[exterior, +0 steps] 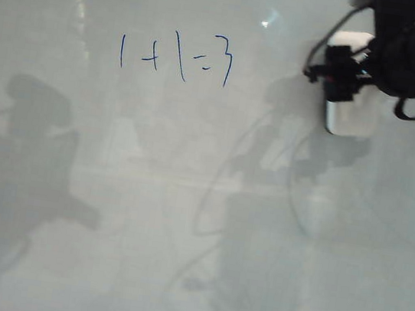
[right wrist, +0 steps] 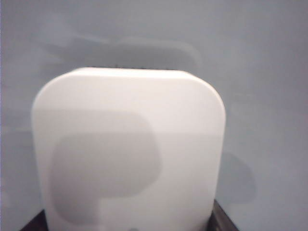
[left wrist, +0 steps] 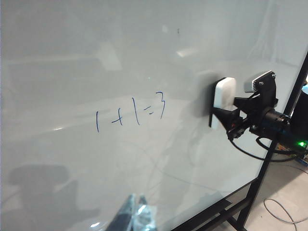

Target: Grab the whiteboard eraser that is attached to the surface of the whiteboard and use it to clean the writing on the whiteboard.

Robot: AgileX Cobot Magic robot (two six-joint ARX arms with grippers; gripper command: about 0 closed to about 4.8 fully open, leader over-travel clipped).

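The whiteboard eraser (exterior: 350, 117), a white rounded block, lies flat against the whiteboard (exterior: 183, 222) at the upper right. My right gripper (exterior: 341, 72) is shut on it, with a dark finger on each side. In the right wrist view the eraser (right wrist: 130, 144) fills the frame, and a finger (right wrist: 222, 219) shows at its lower corner. The blue writing (exterior: 175, 56) "1+1=3" sits to the left of the eraser, a gap of bare board between them. In the left wrist view the eraser (left wrist: 224, 92) is right of the writing (left wrist: 130, 111). My left gripper (left wrist: 136, 211) is shut and off the board.
The board's black stand frame (left wrist: 240, 211) runs below its lower right edge, with a cable (left wrist: 284, 211) on the floor beyond. Arm shadows (exterior: 30, 154) fall on the left of the board. Bright reflections (exterior: 269, 19) glint near the top.
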